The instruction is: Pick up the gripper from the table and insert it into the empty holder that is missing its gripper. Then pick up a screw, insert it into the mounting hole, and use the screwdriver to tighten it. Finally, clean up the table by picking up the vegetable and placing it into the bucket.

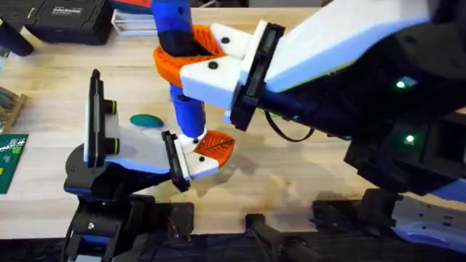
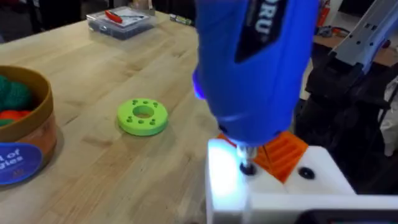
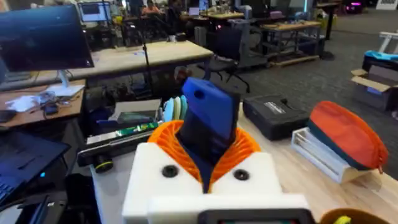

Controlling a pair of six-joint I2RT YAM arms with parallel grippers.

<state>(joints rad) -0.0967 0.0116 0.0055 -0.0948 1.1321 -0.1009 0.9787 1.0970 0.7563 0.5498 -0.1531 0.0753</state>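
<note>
Above the tabletop point(image 1: 291, 182): a blue screwdriver point(image 1: 182, 65) is held almost straight up near the middle, a bit left.
Right pincer point(image 1: 191, 54): it pinches the screwdriver high on its fat blue body, with orange pads on both sides.
Left pincer point(image 1: 200, 149): it is held above the tabletop, right under the screwdriver. Its white and orange end faces the tip. I cannot tell if it is spread or pressed together.
Long way of the screwdriver: up and down. The fat end is at the top, and the thin metal tip point(image 2: 247, 163) points down.
Tip: it touches a white block beside an orange ribbed pad, and a light glows there. I think the screw is being turned tight now, but I cannot see the screw.
How it handles: the body looks hard, smooth and thick, so I think it is stiff and a bit slippery. Holding the fat middle is best, never the thin tip.
Watch out: if it leans, the tip may slip off.
Green toy point(image 1: 147, 121): small, flat and oval. It lies on the wood left of the screwdriver, still to be cleaned up. It looks light.
Bucket point(image 2: 28, 134): round, with a blue band. It stands on the tabletop near a lime green ring point(image 2: 142, 116).
</note>
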